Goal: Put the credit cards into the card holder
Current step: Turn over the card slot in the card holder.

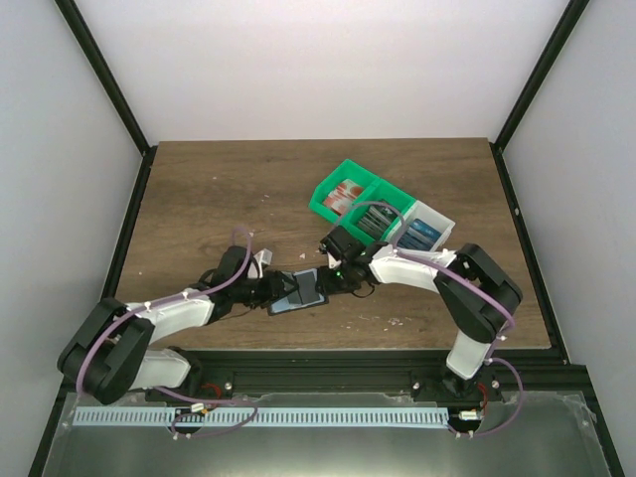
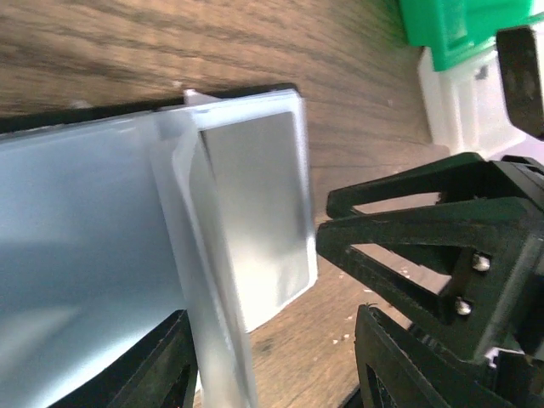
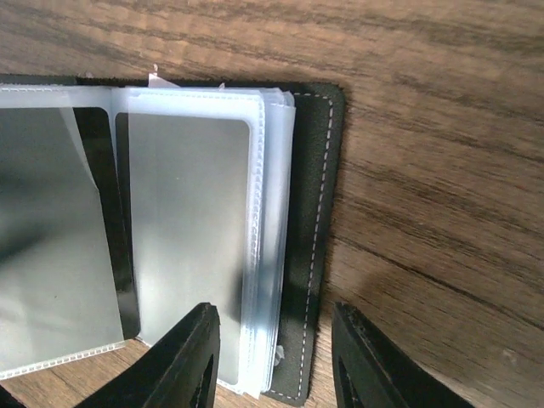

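The black card holder (image 1: 301, 289) lies open on the table between my two grippers, its clear sleeves fanned out. My left gripper (image 1: 274, 289) is open at its left side; in the left wrist view (image 2: 276, 361) one clear sleeve (image 2: 200, 280) stands up between the spread jaws. My right gripper (image 1: 334, 274) is open at its right side; in the right wrist view (image 3: 276, 348) the jaws straddle the sleeve stack (image 3: 268, 238) and the stitched black cover (image 3: 319, 212). Blue credit cards (image 1: 421, 237) lie in the white bin. No card is held.
A green bin (image 1: 353, 192) with red-and-white items stands behind the holder, with the white bin (image 1: 438, 223) joined at its right. Black frame posts run along both table sides. The right gripper's black body (image 2: 442, 246) fills the right of the left wrist view.
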`<action>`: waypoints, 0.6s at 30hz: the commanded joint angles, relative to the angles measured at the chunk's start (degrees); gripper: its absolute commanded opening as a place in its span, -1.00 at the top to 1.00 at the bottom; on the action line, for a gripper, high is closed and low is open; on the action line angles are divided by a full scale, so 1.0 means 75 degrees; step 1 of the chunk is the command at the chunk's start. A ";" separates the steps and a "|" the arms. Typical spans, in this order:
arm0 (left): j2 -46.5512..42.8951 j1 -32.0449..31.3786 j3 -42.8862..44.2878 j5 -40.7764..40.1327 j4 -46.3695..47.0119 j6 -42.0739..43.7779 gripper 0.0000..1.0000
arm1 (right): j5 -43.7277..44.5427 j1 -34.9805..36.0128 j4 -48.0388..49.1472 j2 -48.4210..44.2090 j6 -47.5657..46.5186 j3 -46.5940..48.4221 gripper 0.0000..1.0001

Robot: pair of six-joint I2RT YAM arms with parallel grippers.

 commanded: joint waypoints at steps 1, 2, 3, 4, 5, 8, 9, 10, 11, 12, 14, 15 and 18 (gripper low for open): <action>0.0143 0.0032 -0.0091 0.0745 0.0956 -0.0089 -0.05 | 0.0430 0.0031 -0.0125 -0.0308 0.0126 0.0193 0.24; 0.0196 0.0030 -0.0104 0.0903 0.1123 -0.0121 -0.06 | 0.0498 0.0031 -0.0125 -0.0342 0.0159 0.0182 0.24; 0.0255 0.0029 -0.0130 0.1046 0.1304 -0.0155 -0.06 | 0.0592 0.0031 -0.0139 -0.0377 0.0200 0.0173 0.23; 0.0344 0.0032 -0.0144 0.1193 0.1467 -0.0175 -0.07 | 0.0728 0.0031 -0.0147 -0.0437 0.0249 0.0158 0.22; 0.0429 0.0030 -0.0143 0.1309 0.1611 -0.0194 -0.07 | 0.0884 0.0040 -0.0164 -0.0490 0.0315 0.0136 0.21; 0.0714 0.0036 -0.0147 0.1623 0.2052 -0.0294 -0.13 | 0.1524 0.0034 -0.0208 -0.0795 0.0511 0.0056 0.18; 0.0824 0.0032 -0.0148 0.1707 0.2179 -0.0343 -0.15 | 0.1706 0.0031 -0.0196 -0.0921 0.0565 0.0015 0.17; 0.0940 0.0030 -0.0134 0.1778 0.2343 -0.0371 -0.17 | 0.1853 0.0037 -0.0192 -0.1041 0.0611 -0.0021 0.16; 0.1047 0.0027 -0.0117 0.1825 0.2445 -0.0401 -0.18 | 0.1981 0.0032 -0.0203 -0.1176 0.0621 -0.0041 0.15; 0.1138 0.0019 -0.0093 0.1851 0.2525 -0.0442 -0.18 | 0.2115 0.0031 -0.0222 -0.1296 0.0617 -0.0044 0.14; 0.1245 0.0007 -0.0067 0.1846 0.2711 -0.0528 -0.20 | 0.2326 0.0025 -0.0313 -0.1511 0.0556 -0.0008 0.12; 0.1290 0.0002 -0.0035 0.1819 0.2748 -0.0540 -0.21 | 0.2417 0.0020 -0.0372 -0.1603 0.0496 0.0035 0.11; 0.1490 -0.0035 0.0175 0.1723 0.2740 -0.0490 -0.23 | 0.2655 -0.0063 -0.0678 -0.1841 0.0328 0.0187 0.08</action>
